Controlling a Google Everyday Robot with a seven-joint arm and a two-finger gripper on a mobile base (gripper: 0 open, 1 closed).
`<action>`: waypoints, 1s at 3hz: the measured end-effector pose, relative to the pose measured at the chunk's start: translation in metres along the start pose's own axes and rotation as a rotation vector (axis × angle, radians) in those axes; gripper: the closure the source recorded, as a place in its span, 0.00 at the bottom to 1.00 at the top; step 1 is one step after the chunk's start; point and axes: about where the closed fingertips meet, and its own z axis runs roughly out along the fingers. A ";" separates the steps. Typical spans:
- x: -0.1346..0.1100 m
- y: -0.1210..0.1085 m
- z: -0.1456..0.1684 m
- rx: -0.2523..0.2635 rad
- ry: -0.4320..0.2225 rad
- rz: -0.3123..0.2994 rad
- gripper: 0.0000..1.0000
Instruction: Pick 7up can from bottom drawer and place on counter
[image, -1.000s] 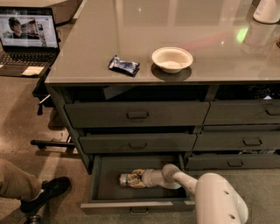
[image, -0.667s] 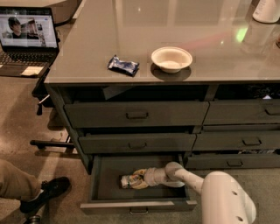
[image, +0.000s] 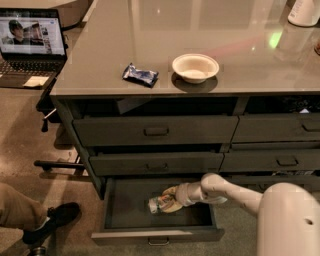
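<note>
The bottom drawer (image: 158, 235) is pulled open below the two shut dark drawers. The 7up can (image: 155, 204), silvery-white and green, is held on its side in the middle of the drawer. My gripper (image: 169, 201) reaches into the drawer from the right on its white arm, and its tan fingers (image: 173, 193) are closed around the can's right end. The can is lifted off the drawer floor. The counter (image: 165, 35) is the glossy grey top above.
A dark blue snack wrapper (image: 140, 74) and a white bowl (image: 195, 67) sit on the counter near its front edge. A white container (image: 304, 12) stands at the far right. A laptop (image: 31, 40) sits at the left. A person's leg and black shoe (image: 50, 220) are at lower left.
My arm has shifted slightly, its elbow rising and drawing right. The can has moved a little to the right with the gripper inside the drawer.
</note>
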 end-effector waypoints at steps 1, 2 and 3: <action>-0.030 0.000 -0.060 -0.027 0.077 -0.041 1.00; -0.064 -0.008 -0.123 -0.009 0.144 -0.072 1.00; -0.096 -0.029 -0.191 0.014 0.229 -0.088 1.00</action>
